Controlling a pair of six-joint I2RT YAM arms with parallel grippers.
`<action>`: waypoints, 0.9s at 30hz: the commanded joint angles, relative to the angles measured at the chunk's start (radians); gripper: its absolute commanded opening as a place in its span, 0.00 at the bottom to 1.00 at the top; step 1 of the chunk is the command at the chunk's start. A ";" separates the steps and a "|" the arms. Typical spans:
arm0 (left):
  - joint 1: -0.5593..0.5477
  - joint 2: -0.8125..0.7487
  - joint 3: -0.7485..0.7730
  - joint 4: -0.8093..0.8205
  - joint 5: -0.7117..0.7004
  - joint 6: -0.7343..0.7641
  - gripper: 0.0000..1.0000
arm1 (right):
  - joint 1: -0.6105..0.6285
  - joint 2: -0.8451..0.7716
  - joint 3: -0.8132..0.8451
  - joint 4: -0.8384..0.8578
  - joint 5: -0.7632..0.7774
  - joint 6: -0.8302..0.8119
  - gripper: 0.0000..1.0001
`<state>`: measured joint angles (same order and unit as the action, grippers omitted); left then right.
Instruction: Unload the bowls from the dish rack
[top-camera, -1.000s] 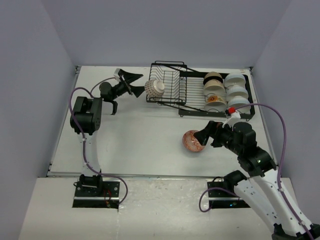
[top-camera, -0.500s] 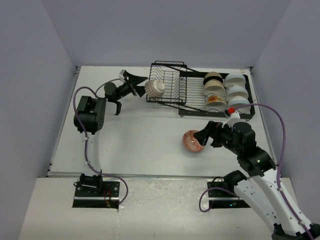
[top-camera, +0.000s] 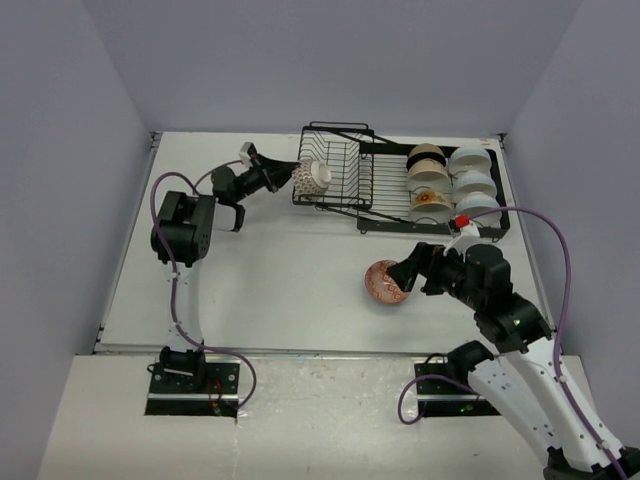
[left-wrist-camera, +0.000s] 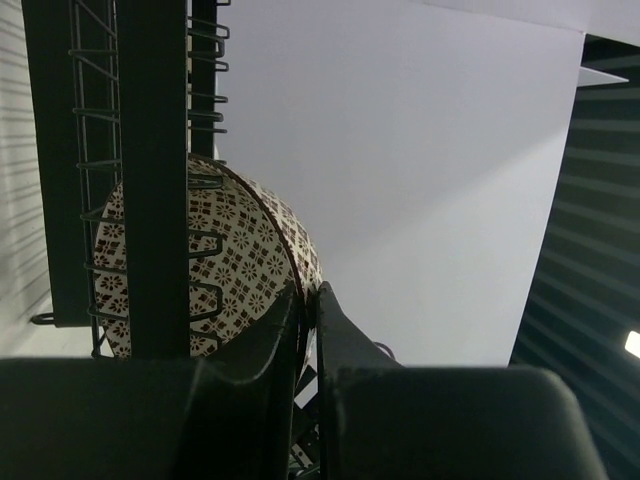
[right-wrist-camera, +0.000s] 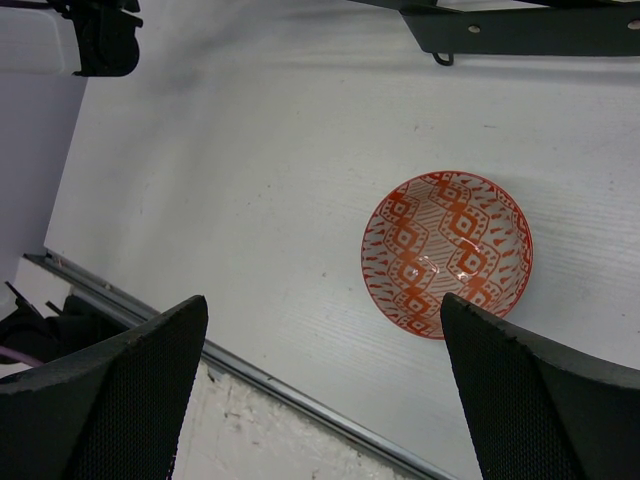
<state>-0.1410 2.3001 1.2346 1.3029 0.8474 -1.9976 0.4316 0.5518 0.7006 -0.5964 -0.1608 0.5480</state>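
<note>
A brown-and-white patterned bowl (top-camera: 312, 176) (left-wrist-camera: 240, 250) stands on edge in the upright wire section of the black dish rack (top-camera: 340, 150) (left-wrist-camera: 150, 150). My left gripper (top-camera: 290, 172) (left-wrist-camera: 308, 290) is shut on this bowl's rim, one finger inside and one outside. A red-patterned bowl (top-camera: 384, 281) (right-wrist-camera: 447, 253) sits upright on the table in front of the rack. My right gripper (top-camera: 405, 275) (right-wrist-camera: 320, 300) hovers over it, open, holding nothing. Several more bowls (top-camera: 430, 180), tan, floral and white, stand on edge in the rack's right-hand section (top-camera: 385, 190).
The rack's front frame (right-wrist-camera: 520, 30) runs along the top of the right wrist view. The table's metal front edge (right-wrist-camera: 250, 375) lies just below the red-patterned bowl. Grey walls close in the table on three sides.
My left gripper closed from wide open onto the brown-patterned bowl's rim. The right arm and the red-patterned bowl have not moved.
</note>
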 joint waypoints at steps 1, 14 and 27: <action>-0.006 0.013 0.035 0.523 -0.011 -0.092 0.07 | 0.002 0.007 -0.001 0.029 -0.025 -0.020 0.99; -0.035 0.021 0.065 0.530 -0.027 -0.119 0.00 | 0.001 0.007 -0.003 0.026 -0.020 -0.030 0.99; -0.071 0.004 0.137 0.549 -0.071 -0.165 0.00 | 0.002 -0.009 -0.007 0.030 -0.013 -0.033 0.99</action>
<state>-0.1925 2.3108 1.3022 1.2980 0.8059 -1.9980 0.4316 0.5503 0.7006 -0.5964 -0.1719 0.5331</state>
